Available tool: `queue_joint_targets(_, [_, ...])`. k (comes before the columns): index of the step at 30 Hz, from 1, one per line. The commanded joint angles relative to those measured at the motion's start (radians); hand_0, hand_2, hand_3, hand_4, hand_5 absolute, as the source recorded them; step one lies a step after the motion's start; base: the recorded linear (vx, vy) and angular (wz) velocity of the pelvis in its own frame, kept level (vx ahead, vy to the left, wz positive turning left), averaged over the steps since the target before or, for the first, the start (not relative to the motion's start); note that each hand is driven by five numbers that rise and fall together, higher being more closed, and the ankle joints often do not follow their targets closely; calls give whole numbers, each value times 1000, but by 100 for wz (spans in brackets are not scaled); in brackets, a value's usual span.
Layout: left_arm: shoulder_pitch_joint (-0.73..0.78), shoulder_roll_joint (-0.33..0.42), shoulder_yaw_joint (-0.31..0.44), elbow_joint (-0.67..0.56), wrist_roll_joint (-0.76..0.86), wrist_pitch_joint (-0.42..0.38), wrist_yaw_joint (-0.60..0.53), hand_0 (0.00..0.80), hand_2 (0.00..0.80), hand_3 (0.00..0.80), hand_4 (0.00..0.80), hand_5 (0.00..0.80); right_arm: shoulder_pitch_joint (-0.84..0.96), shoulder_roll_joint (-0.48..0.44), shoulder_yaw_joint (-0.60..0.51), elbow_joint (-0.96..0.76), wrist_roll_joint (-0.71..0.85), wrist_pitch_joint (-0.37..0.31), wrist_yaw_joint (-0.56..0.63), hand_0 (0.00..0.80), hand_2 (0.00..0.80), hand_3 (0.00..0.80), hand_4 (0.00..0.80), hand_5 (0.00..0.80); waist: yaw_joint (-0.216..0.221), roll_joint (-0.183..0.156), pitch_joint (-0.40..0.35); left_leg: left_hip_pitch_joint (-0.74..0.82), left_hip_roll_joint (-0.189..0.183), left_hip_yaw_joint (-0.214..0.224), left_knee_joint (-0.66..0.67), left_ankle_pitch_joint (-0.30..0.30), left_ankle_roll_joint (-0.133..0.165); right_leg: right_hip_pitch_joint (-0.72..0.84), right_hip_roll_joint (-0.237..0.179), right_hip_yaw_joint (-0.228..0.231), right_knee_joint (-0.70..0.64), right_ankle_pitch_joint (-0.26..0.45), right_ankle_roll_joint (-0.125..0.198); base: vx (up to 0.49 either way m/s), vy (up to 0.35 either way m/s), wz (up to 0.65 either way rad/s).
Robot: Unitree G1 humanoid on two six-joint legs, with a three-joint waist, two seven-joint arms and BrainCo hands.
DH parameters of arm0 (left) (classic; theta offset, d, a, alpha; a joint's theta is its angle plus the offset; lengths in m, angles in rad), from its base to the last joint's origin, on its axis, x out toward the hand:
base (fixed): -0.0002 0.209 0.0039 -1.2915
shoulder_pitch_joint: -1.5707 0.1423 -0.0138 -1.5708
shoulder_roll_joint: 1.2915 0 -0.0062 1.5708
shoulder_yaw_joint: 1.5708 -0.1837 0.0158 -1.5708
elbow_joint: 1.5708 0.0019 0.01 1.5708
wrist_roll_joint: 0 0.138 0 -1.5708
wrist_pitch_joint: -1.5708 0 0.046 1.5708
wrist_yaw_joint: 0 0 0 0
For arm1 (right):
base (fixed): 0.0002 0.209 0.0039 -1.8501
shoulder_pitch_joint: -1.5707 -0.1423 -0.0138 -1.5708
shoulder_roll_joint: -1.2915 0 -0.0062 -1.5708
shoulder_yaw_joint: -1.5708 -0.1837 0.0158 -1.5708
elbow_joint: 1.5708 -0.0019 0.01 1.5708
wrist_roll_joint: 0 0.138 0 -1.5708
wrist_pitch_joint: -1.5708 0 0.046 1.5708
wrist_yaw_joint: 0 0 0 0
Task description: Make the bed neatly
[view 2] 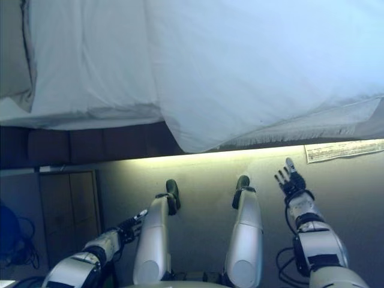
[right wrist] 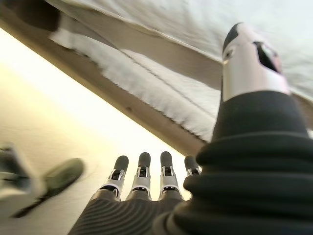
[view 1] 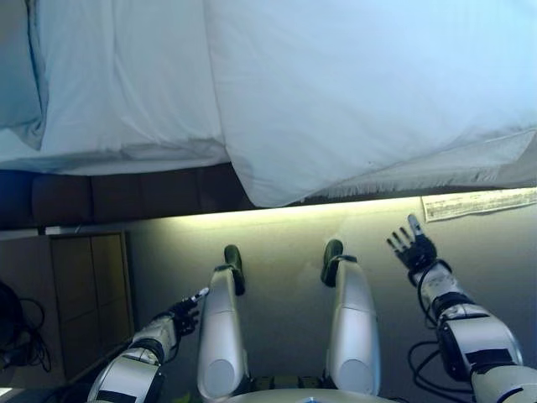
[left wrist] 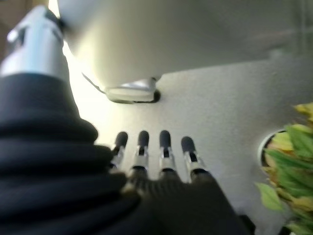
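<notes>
Bed (view 1: pixel 126 159) linen fills the upper part of both eye views: a white duvet (view 1: pixel 361 92) lies across the mattress, one corner of it hanging over the near edge of the bed and pointing down toward the floor. Beside that corner, toward the robot's left, a flatter white sheet (view 1: pixel 126 84) covers the mattress, with a pillow (view 1: pixel 17 75) at the far left edge of the bed. Under the mattress runs a dark padded bed base (view 1: pixel 117 197), and a strip of warm light glows along the floor right beneath the bed's near edge.

A grey floor (view 1: pixel 285 311) stretches between the bed and the robot. A sheet of printed paper (view 1: pixel 478 203) lies on the floor near the bed's edge on the robot's right. On the left, a wooden panel (view 1: pixel 88 294) shows by the dark base.

Both hands hang over the floor, well apart from the bedding. The left hand (view 1: pixel 189 312) is low by the robot's side, fingers straight and holding nothing. The right hand (view 1: pixel 413 248) is raised nearer the bed with fingers spread and empty.

Only the left wrist view shows a plant with green and yellow leaves (left wrist: pixel 291 166) standing on the floor. The right wrist view shows the fringed hem (right wrist: pixel 146 93) hanging at the bed's underside, close above the straight fingers (right wrist: pixel 142 171).
</notes>
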Motion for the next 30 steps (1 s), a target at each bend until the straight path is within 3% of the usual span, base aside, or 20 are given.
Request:
queue_joint_targets(1, [63,4,-81,17,-39,-4,-11,0,0,0,0,0,-44,-88,-62,-18,22,-1,-7,0,0,0,0,0,25,4,-30,-63,-18,-29,115,-104,89,-49,-23,86,20,-5,6,-29,-25,6])
queue_joint_targets(10, [134,11,-78,17,-52,-27,-26,0,0,0,0,0,-223,-208,-40,-40,-38,36,-26,0,0,0,0,0,63,9,-26,-188,-24,-61,260,-138,115,-168,-33,86,184,-67,-27,6,-7,3])
queue_joint_targets(20, [205,25,-48,-1,-67,-30,-34,0,0,0,0,0,-412,-297,35,-40,-102,83,-53,0,0,0,0,0,114,18,-18,-256,-28,-81,276,-86,113,-228,-36,66,259,-94,-50,33,-15,4])
queue_joint_targets(30, [273,33,-30,-15,-40,-55,-68,0,0,0,0,0,-550,-318,113,-72,-113,85,-23,0,0,0,0,0,147,24,-5,-268,-22,-96,295,-61,106,-237,-45,56,314,-122,-66,-2,-12,7])
